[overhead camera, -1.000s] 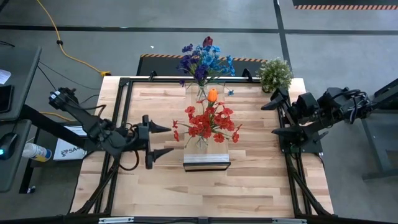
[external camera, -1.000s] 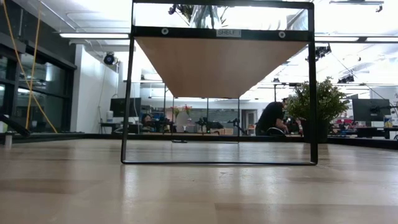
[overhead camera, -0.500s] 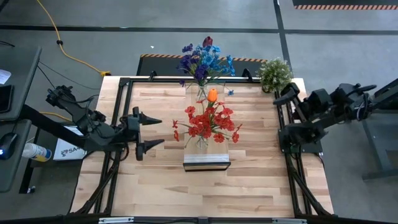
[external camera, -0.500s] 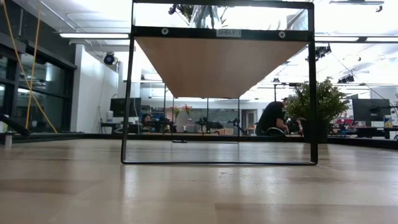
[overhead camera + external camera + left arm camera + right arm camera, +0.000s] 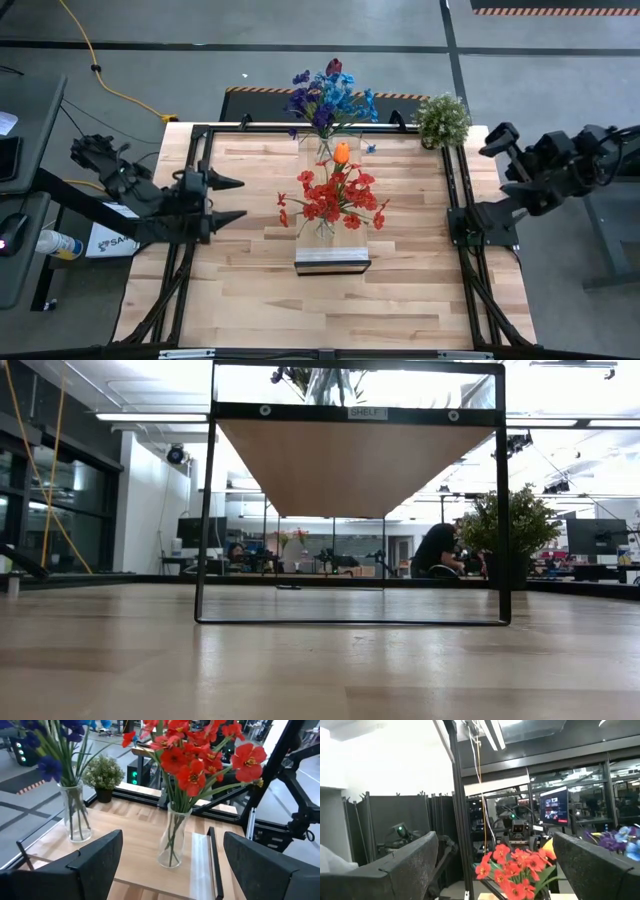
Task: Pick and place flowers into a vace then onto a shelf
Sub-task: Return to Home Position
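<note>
Flowers [image 5: 335, 195] stand on the shelf [image 5: 332, 262], its label [image 5: 367, 412] reading "SHELF".

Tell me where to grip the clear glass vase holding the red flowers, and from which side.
Best bet: grip the clear glass vase of red flowers on its bare body, below the blooms, coming in level from the left gripper's side. It stands upright and slender, the heads spread wide overhead, and those open jaws face it.

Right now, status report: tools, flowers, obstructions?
Left tool open, empty, over table, left. Right tool open, empty, by right edge. Flowers in vases on shelf. No obstructions.
</note>
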